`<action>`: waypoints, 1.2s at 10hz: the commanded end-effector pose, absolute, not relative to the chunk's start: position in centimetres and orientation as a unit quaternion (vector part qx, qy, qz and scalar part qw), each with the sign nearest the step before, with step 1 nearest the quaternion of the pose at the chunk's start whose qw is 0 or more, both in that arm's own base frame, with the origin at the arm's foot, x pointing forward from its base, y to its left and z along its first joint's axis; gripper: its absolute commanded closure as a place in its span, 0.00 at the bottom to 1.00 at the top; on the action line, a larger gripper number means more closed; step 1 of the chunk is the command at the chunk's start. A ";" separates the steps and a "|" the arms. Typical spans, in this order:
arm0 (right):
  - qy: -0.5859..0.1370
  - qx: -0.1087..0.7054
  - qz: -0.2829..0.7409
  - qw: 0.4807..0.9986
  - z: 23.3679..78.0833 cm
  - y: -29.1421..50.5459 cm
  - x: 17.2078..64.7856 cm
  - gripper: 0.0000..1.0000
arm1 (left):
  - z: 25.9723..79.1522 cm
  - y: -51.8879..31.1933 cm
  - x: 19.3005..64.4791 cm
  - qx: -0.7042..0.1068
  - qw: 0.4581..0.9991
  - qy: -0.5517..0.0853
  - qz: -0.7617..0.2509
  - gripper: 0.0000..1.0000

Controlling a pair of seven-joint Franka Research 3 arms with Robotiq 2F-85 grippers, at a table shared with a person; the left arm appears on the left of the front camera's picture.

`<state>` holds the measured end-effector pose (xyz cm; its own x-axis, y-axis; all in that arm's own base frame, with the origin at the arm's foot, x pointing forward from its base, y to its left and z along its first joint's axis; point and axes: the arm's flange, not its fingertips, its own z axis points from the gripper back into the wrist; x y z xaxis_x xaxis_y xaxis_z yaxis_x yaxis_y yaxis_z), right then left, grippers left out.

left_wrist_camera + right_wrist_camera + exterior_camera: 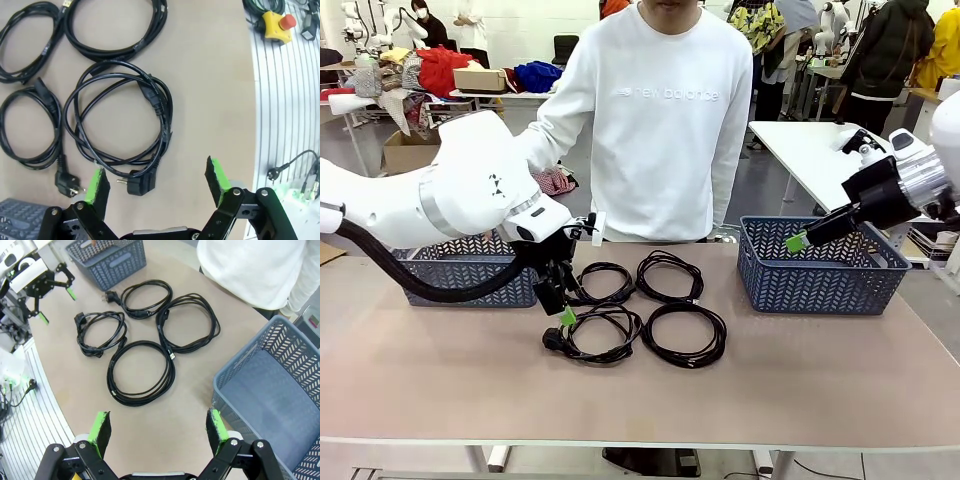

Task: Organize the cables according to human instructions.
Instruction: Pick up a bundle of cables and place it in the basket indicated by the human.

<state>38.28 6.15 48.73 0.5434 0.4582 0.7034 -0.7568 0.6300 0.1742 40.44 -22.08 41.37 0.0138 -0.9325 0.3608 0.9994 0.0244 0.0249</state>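
Four black cables (685,360) lie coiled in a two-by-two cluster in the middle of the tabletop (440,380), between two blue baskets (820,285). A person in a white sweatshirt (660,130) stands at the far side.

The left gripper (560,305) hangs over the left edge of the near-left coil (154,99) with its jaws spread wide. From its wrist camera, that coil's plug (140,185) lies between the two green pads (98,181), and the loop stretches out ahead of them.

The right gripper (798,240) is well apart from the cables, raised over the right-hand basket, its jaws also wide and holding nothing.
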 end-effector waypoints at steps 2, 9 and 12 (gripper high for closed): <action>-0.324 0.246 0.368 0.836 48.7 6.0 38.7 0.00 | 41.5 -22.0 40.5 -0.122 0.703 -0.139 -0.687 0.00; -0.324 0.246 0.368 0.836 48.7 6.0 38.7 0.00 | 36.5 -25.3 39.4 -0.070 0.672 -0.088 -0.732 0.00; -0.324 0.246 0.368 0.836 48.7 6.0 38.7 0.00 | 34.5 -26.2 38.7 -0.047 0.672 -0.080 -0.735 0.00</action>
